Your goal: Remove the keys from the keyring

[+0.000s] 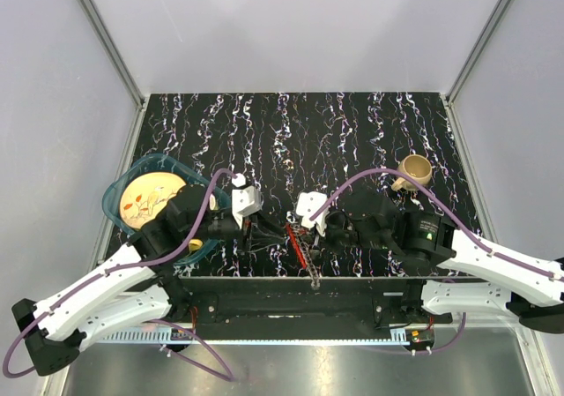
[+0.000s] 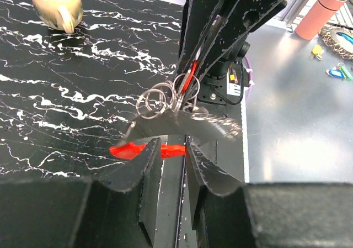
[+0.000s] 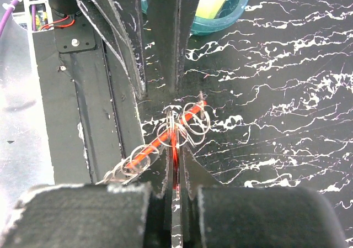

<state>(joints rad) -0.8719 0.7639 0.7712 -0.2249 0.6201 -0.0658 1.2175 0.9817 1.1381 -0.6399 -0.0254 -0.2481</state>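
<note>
Two arms meet at the near edge of the black marbled table (image 1: pixel 352 123), nose to nose, with one keyring (image 1: pixel 295 242) hanging between them just above the table edge. The right gripper (image 3: pixel 175 148) has its two fingers pressed almost together, and one thin red strip (image 3: pixel 175 162) of the bunch is nipped between them; I cannot tell whether that strip is a key head or a tag. The left gripper (image 2: pixel 172 148) faces it from the other side, its two fingers standing a narrow gap apart right under the bunch. From its own camera the single grey fob (image 2: pixel 165 127) lies across the fingertips, blurred, and I cannot tell whether the fingers really have hold of it. Just above the fob I count at least four thin wire loops overlapping one another, and a short length of fine chain (image 3: pixel 116 173) trails off to one side. One red tag (image 2: pixel 128 150) hangs low beside the left fingers. I cannot single out any of the keys in the tangle, so I cannot count them. Elsewhere there is one tan mug (image 1: pixel 412 171) well off to the right, and one teal tub (image 1: pixel 119 211) at the left holding one yellowish plate (image 1: pixel 150 198).
</note>
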